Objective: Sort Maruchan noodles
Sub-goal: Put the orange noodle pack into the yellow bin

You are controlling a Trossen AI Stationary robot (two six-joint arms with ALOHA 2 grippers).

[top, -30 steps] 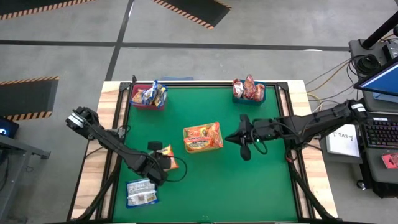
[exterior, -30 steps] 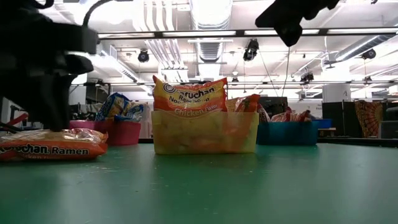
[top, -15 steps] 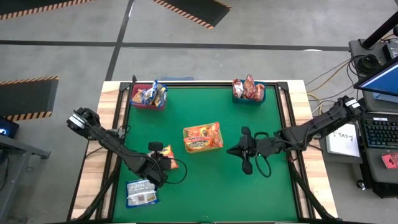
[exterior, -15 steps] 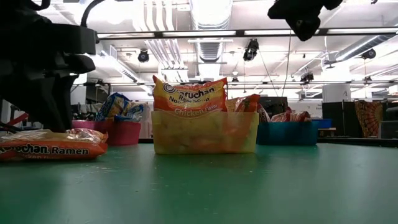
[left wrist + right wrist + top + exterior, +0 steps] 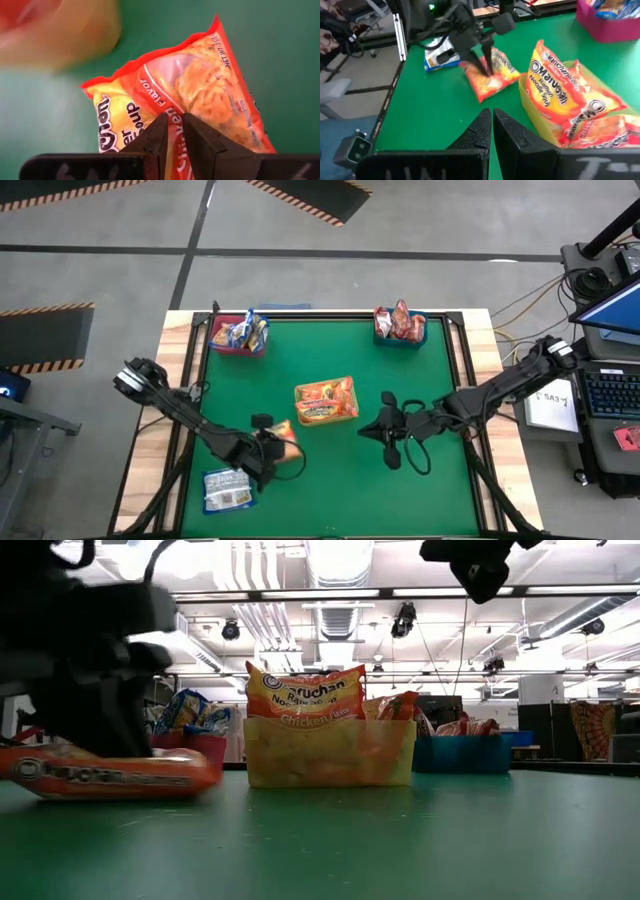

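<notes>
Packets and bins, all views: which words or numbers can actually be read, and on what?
"ruchan Ra... Nood... Soup" and "Chicken Flavor": upright packet in the yellow bin.
"Maruchan": packet in that bin, right wrist view.
"Flavor", "Soup", "NET WT": orange packet held by the left gripper.
Blue packet: too small to read.

Orange Maruchan noodles packet [image 5: 200,95] pinched at its edge, most others sorted in bins.

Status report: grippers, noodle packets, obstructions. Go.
Left gripper shut on orange packet, near the table's front left. Right gripper shut, empty, hanging mid-table. Blue-and-silver packet loose by the front corner. Nothing in the way.
</notes>
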